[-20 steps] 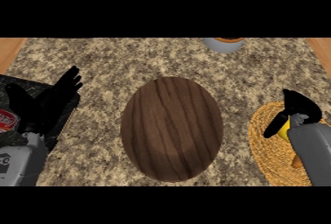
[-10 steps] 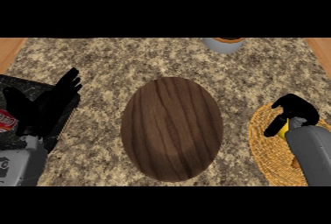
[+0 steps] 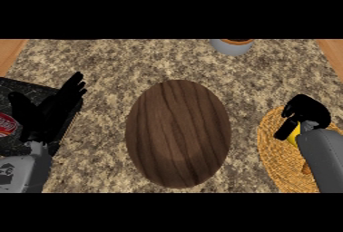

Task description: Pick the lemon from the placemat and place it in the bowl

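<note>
Lemon point(image 3: 292, 132) lies on the woven placemat point(image 3: 281, 158) at the worktop's right edge, just beneath the right hand point(image 3: 307, 110), whose fingers hover just above it, with the wooden bowl point(image 3: 178, 133) to its left at mid-worktop.

Wood-grained bowl point(image 3: 178, 133) — woven placemat point(image 3: 278, 156) — speckled stone counter point(image 3: 134, 63)

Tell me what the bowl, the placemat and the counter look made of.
Bowl: dark wood, matte, with streaky grain lines. Placemat: woven straw or wicker, judging by its golden ringed braids. Counter: speckled stone, probably granite.
</note>
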